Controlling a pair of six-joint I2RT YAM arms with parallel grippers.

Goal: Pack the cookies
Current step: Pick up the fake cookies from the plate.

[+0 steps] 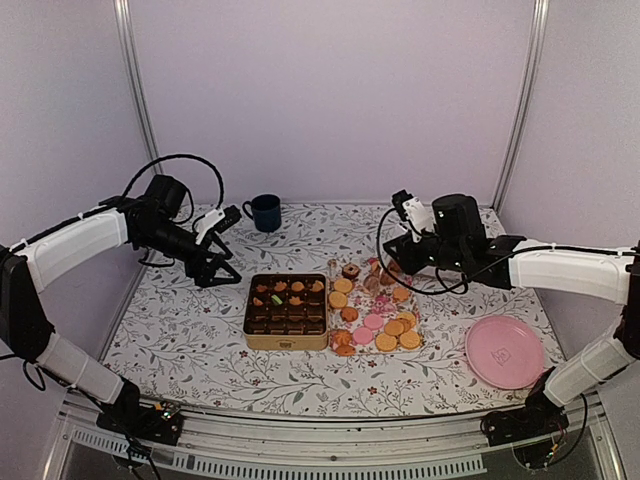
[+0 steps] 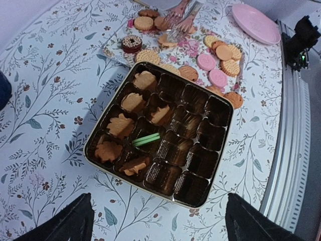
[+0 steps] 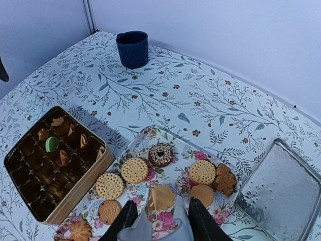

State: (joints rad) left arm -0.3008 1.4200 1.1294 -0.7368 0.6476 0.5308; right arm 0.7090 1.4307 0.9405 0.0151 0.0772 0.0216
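Loose cookies (image 1: 393, 327), mostly golden-orange rounds plus a few pink, lie flat on the floral tray (image 3: 150, 134) at the tin's (image 1: 286, 344) 3 o'clock. Others, including one green cookie (image 2: 146, 139) on edge, sit in its 12 o'clock rows.

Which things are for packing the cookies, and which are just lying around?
For the job: the cookies, the flowered tray they lie on, and the brown box with little compartments, a few already filled.

Just lying about: the blue mug at the back and the pink plate, which has nothing on it.
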